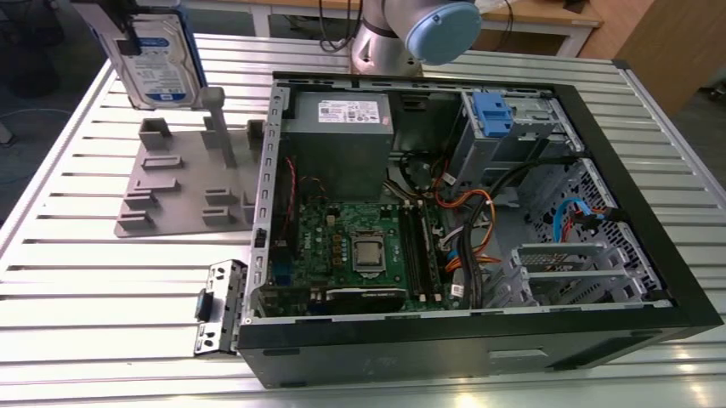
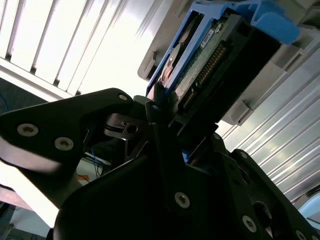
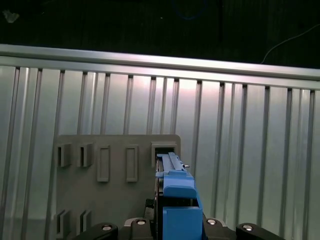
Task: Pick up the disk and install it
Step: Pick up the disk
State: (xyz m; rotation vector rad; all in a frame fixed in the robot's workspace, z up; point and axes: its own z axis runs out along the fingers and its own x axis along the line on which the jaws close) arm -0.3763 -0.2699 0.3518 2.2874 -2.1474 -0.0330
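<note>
The disk, silver with a white-and-blue label and blue side rails, hangs upright above the far end of the grey slotted stand at the exterior view's left. My gripper is shut on it, its black fingers clamping the disk's edge. In the first wrist view, the disk's blue rail rises from my gripper over a slot of the stand. In the second wrist view, the disk shows its connector edge and blue frame.
An open computer case lies on the slatted metal table, to the exterior view's right of the stand. Inside are a grey metal box, a motherboard, cables and a drive bay with a blue clip. The arm's base stands behind the case.
</note>
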